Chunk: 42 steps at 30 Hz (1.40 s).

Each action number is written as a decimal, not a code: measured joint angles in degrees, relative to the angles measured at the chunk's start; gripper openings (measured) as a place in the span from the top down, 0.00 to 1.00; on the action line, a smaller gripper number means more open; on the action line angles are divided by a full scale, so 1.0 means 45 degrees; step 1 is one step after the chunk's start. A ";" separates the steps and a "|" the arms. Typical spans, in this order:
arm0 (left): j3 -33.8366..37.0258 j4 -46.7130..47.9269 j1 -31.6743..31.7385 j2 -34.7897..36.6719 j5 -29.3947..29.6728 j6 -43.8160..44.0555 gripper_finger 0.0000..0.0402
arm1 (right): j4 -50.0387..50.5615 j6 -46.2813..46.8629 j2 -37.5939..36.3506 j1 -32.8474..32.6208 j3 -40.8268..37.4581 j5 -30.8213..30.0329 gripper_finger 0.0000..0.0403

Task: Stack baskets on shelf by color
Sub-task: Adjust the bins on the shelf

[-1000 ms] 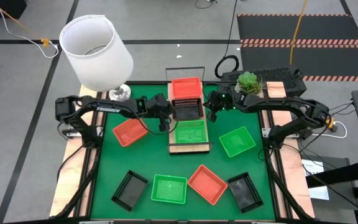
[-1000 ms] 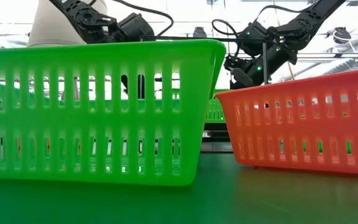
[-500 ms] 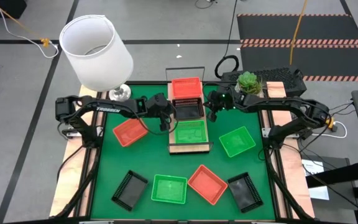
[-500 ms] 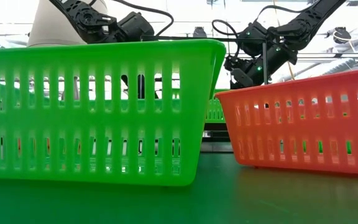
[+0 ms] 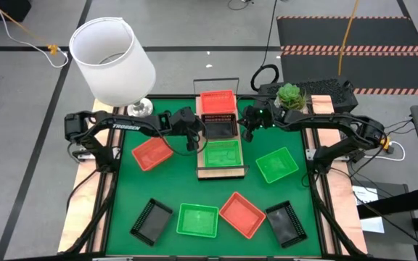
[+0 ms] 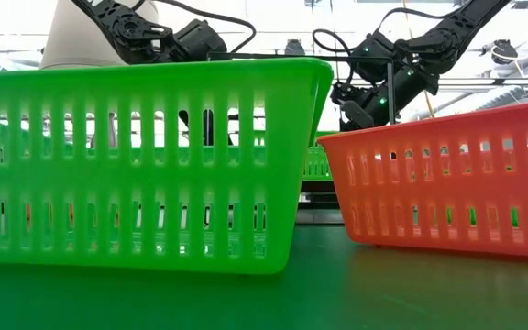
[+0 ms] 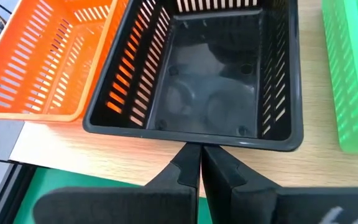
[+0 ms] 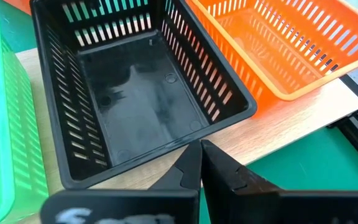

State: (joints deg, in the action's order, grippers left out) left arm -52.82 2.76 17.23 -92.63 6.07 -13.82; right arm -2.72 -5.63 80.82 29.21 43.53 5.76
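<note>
The light-wood shelf (image 5: 221, 172) stands mid-table and carries three baskets in a row: an orange one (image 5: 218, 103) at the far end, a black one (image 5: 220, 129) in the middle and a green one (image 5: 223, 154) at the near end. My left gripper (image 5: 198, 133) is shut at the black basket's left wall. My right gripper (image 5: 246, 130) is shut at its right wall. Both wrist views look into the black basket (image 7: 216, 81) (image 8: 135, 99), which rests flat on the plank. Six more baskets lie on the green mat. My left gripper (image 7: 201, 152) comes in slanting down from the table's left, its shut fingertips at the rim of the black basket's left wall (image 7: 191, 138). The basket sits flat on the shelf. My right gripper (image 8: 201, 149) points its shut fingertips slanting down from the table's right at the black basket's right wall (image 8: 166, 146); I cannot tell whether they touch it.
On the mat lie an orange basket (image 5: 152, 153) on the left and a green one (image 5: 276, 164) on the right. Along the near edge are black (image 5: 151, 221), green (image 5: 197, 220), orange (image 5: 242, 214) and black (image 5: 287, 223) baskets. A white-shaded lamp (image 5: 112, 52) and a small plant (image 5: 290, 94) stand at the far corners.
My left gripper has edged a little toward the table's right, up against the black basket's left wall. The baskets and the right arm have stayed where they were.
</note>
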 joint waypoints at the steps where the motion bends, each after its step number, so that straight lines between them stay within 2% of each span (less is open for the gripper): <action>1: 0.0000 0.0000 0.0000 -0.0001 -0.0039 0.0000 0.96 | 0.0001 0.0000 0.0000 0.0000 0.0000 0.0000 1.00; 17: 0.0000 0.0000 0.0000 0.0002 -0.0130 0.0019 0.96 | 0.0105 -0.0132 -0.0031 0.0000 0.0000 0.0010 1.00; 29: 0.0000 -0.0024 0.0000 -0.0001 -0.0148 0.0044 0.96 | 0.0845 -0.0003 -0.1218 0.0044 -0.0005 0.0005 1.00; 35: 0.0000 0.0039 0.0000 -0.0001 -0.0148 0.0044 0.96 | 0.1234 0.0097 -0.1316 0.0053 -0.0005 -0.0019 1.00; 42: 0.0000 0.0933 -0.0043 0.0355 -0.0142 0.0015 0.96 | 0.1634 0.0090 -0.1321 0.0081 -0.0005 -0.0651 1.00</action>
State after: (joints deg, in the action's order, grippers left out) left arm -52.82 6.96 17.04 -91.04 5.44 -13.76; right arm 4.63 -5.22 74.87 29.58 43.51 2.83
